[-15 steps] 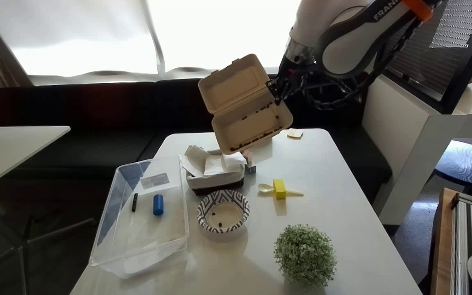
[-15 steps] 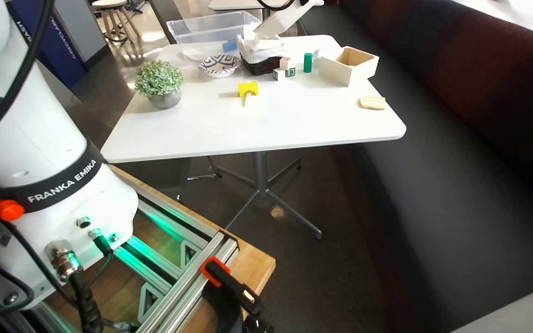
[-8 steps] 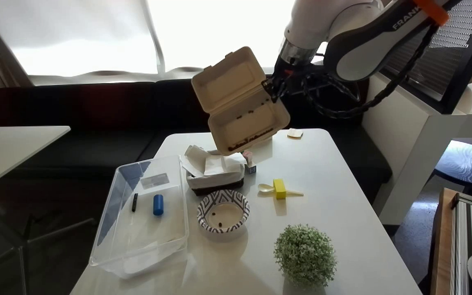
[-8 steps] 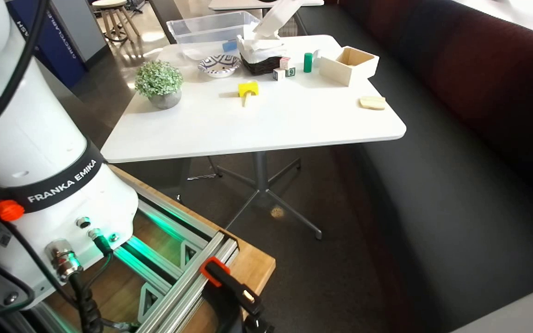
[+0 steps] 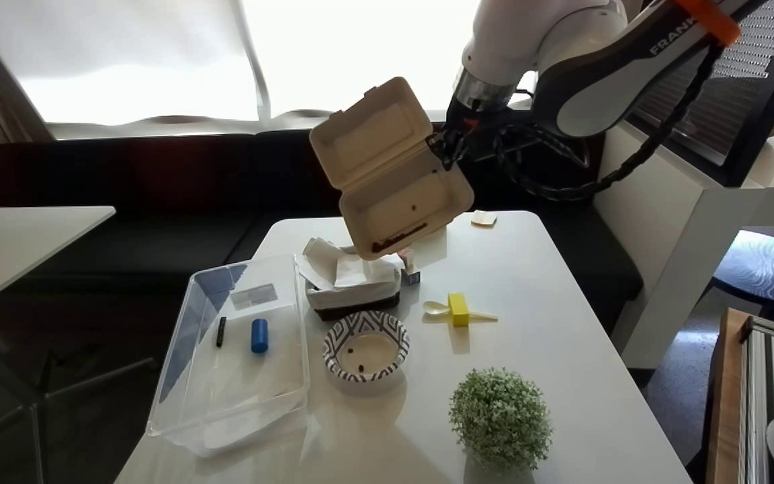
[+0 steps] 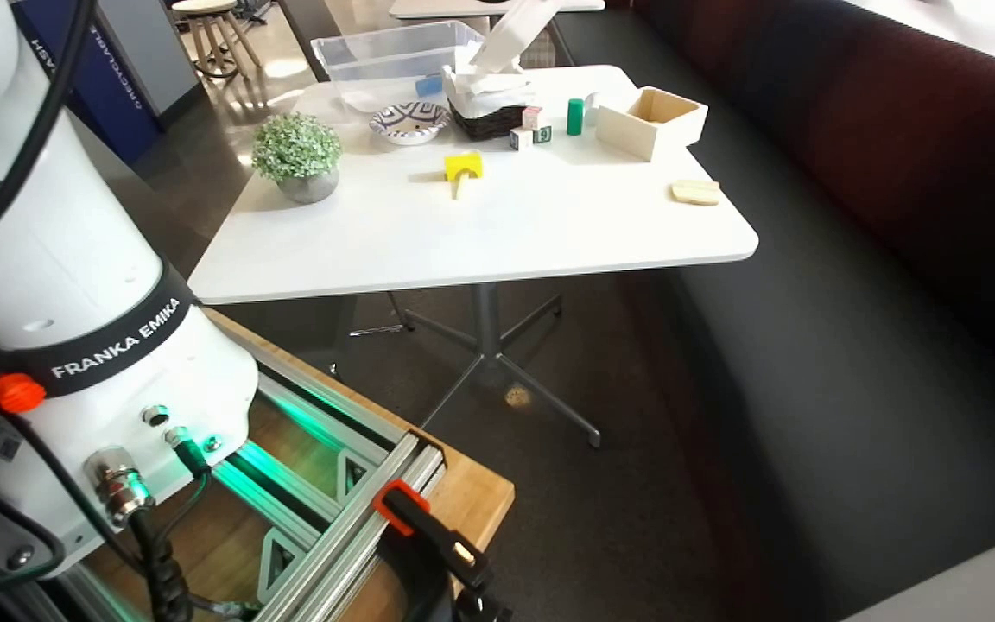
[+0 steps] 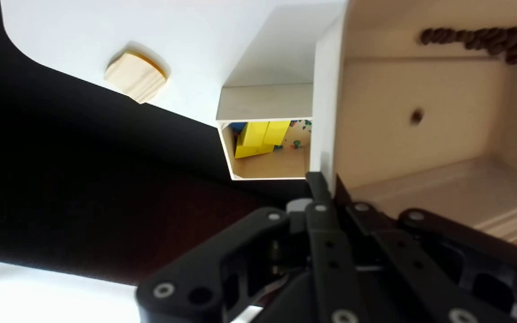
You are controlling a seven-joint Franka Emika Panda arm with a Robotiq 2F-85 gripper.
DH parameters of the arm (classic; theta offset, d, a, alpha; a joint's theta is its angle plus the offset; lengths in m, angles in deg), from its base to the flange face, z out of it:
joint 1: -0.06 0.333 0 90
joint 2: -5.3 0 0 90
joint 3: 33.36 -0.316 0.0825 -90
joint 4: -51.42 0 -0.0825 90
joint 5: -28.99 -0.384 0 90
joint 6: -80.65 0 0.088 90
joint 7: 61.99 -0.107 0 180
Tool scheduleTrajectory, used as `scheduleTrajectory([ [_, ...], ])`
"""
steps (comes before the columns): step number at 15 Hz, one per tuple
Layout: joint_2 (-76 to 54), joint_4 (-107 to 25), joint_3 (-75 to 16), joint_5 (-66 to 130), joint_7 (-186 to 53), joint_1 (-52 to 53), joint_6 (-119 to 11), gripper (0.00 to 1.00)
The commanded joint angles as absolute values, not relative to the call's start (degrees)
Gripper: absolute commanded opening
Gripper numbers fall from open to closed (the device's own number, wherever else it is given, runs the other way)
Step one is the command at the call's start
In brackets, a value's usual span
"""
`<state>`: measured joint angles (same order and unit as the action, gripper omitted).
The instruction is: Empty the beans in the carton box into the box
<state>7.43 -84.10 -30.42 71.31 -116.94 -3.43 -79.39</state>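
Beans (image 7: 494, 39), too closely packed to count, lie gathered along the low side inside one carton box (image 5: 390, 167); at least one bean (image 7: 416, 116) lies apart on its floor. One gripper (image 7: 329, 186) pinches the carton box's side wall; the carton box hangs tilted, lid swung back. In the wrist view, the packed row lies between one and two o'clock from the gripper. At ten o'clock, one wooden box (image 7: 265, 103) contains overlapping yellow pieces (image 7: 263, 134), not countable, and something blue (image 7: 238, 126).

In an exterior view, at the gripper's seven o'clock, stands one basket (image 5: 387, 301) lined with white paper (image 5: 360, 272); the carton box's lower corner overlaps it, contact undetermined. At the basket's six o'clock, one patterned bowl (image 5: 377, 353) contains two dark pieces (image 5: 361, 368). At the bowl's nine o'clock, one clear plastic bin (image 5: 246, 380) contains one blue cylinder (image 5: 259, 336) and one thin black piece (image 5: 220, 332). At the bowl's four o'clock stands one potted plant (image 5: 501, 417); between two and three, one yellow block (image 5: 458, 310) sits across one spoon (image 5: 436, 308). In an exterior view, three small blocks (image 6: 522, 138) and one green cylinder (image 6: 574, 117) stand between basket and wooden box.
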Motion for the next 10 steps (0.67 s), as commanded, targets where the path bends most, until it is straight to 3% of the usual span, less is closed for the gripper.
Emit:
scheduleTrajectory([
  [1, 7.4, -84.1, -30.4, 71.3, -116.9, -3.4, -79.4, 0.03],
  [10, 10.0, -84.2, -33.5, 73.6, -117.0, -1.4, -75.2, 0.01],
])
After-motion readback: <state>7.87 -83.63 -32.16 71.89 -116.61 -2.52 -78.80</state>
